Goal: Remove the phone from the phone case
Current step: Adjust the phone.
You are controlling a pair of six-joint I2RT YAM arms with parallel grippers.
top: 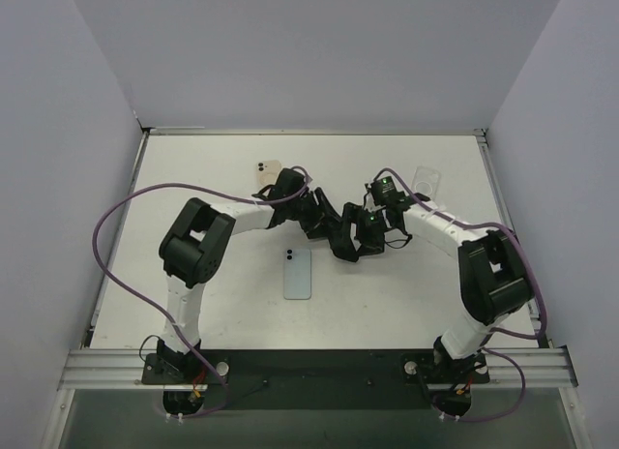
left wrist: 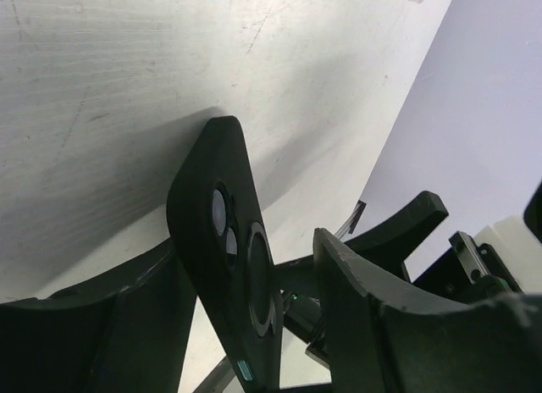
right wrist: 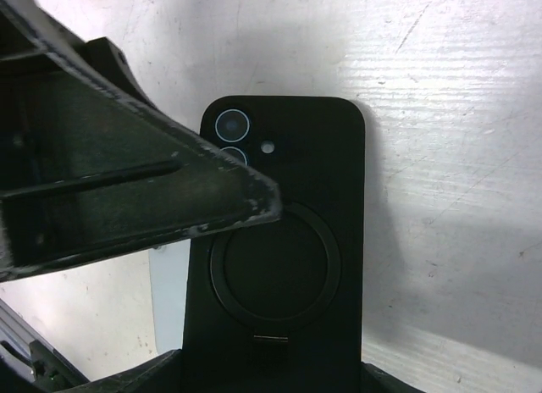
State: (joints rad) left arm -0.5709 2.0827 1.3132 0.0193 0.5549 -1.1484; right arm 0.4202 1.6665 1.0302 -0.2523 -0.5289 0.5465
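A black phone case (right wrist: 288, 266) with a round ring on its back and two camera lenses showing through stands off the table between both grippers. My right gripper (right wrist: 271, 368) is shut on its lower end, one finger on each side edge. My left gripper (left wrist: 250, 257) is open and straddles the case (left wrist: 203, 215) front to back. Bare gaps show on both sides. One left finger (right wrist: 127, 190) crosses in front of the lenses in the right wrist view. In the top view the two grippers, left (top: 334, 238) and right (top: 360, 231), meet at mid-table. The case itself is hidden there.
A light blue phone (top: 298, 273) lies flat on the table just in front of the grippers, and also shows in the right wrist view (right wrist: 169, 300). A beige phone or case (top: 268, 171) lies at the back left. A clear case (top: 424, 183) lies at the back right.
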